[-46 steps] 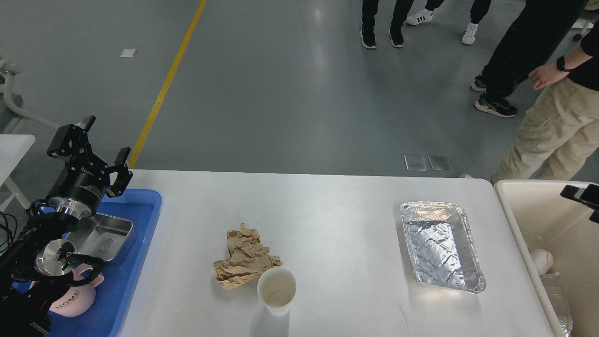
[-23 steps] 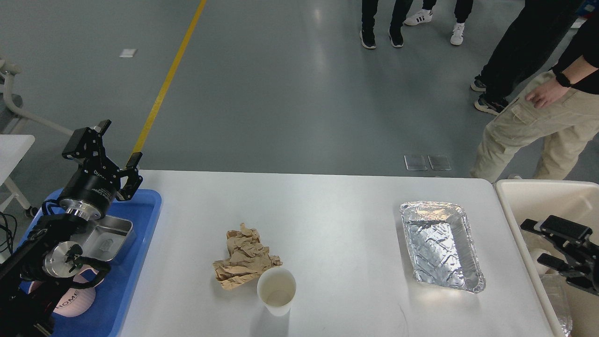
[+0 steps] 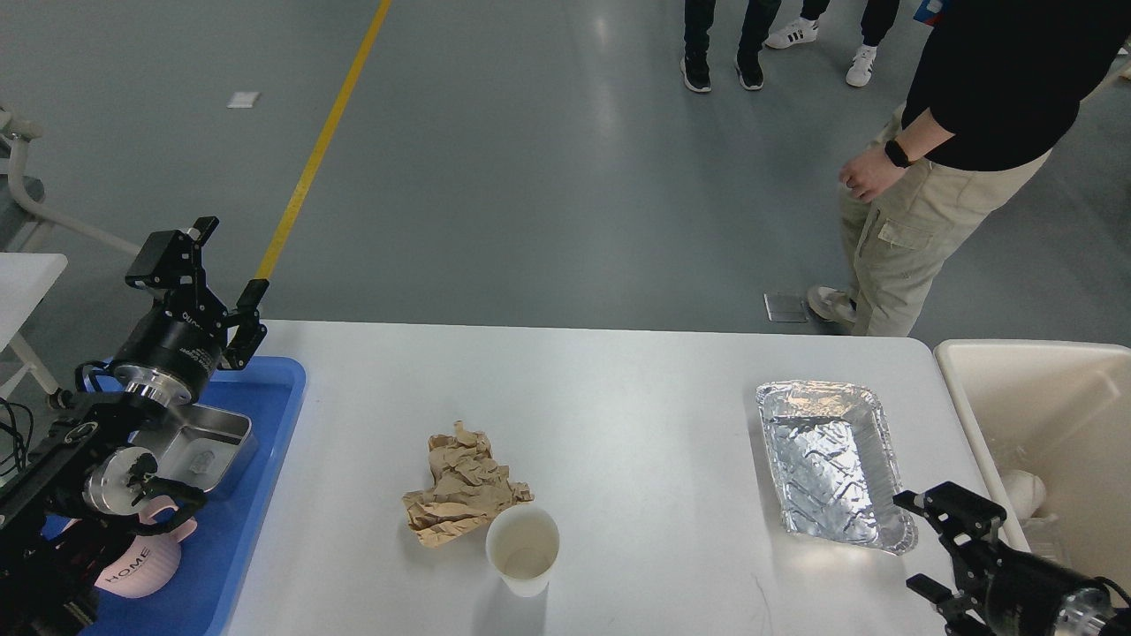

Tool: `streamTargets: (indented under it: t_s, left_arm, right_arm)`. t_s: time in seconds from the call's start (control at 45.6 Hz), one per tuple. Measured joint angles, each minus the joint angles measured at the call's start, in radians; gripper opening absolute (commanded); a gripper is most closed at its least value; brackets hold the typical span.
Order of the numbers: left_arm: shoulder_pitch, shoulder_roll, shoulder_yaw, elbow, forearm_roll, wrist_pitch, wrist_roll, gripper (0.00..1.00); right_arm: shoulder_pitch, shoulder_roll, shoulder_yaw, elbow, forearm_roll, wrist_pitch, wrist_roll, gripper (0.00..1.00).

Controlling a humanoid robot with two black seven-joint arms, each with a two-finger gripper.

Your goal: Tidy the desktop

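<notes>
The white desktop (image 3: 618, 415) fills the middle of the head view. On it lie a crumpled brown paper wad (image 3: 459, 488), a white paper cup (image 3: 522, 548) just in front of the wad, and an empty foil tray (image 3: 831, 464) to the right. My left gripper (image 3: 212, 274) hangs open and empty above the far left corner. Over the front right edge, near the foil tray's corner, my right gripper (image 3: 923, 543) stands open and holds nothing.
A blue tray (image 3: 256, 495) at the left holds a steel box (image 3: 199, 446) and a pink mug (image 3: 137, 556). A cream bin (image 3: 1051, 424) with trash stands at the right. A person (image 3: 937, 150) stands behind the table's far right corner.
My right gripper has come from over the bin leftward and down to the desktop's front right edge. My left gripper shifted slightly. The person walked left behind the table.
</notes>
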Motion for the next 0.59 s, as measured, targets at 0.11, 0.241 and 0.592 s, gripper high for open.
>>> streamTargets:
  t_s: [0.11,0.241,0.592]
  left_arm:
    - [-0.010,-0.001,0.000,0.008,0.005,0.003,0.000,0.97]
    - [-0.013,-0.006,0.000,0.013,0.006,0.010,0.000,0.97]
    - [-0.008,0.005,0.001,0.012,0.007,0.015,0.000,0.97]
  right_arm:
    - [-0.012,0.063,-0.001,0.008,0.036,-0.060,-0.015,1.00]
    - [-0.006,0.155,0.009,-0.002,0.051,-0.116,-0.016,1.00]
    - [0.021,0.311,0.060,-0.146,0.053,-0.165,-0.006,1.00]
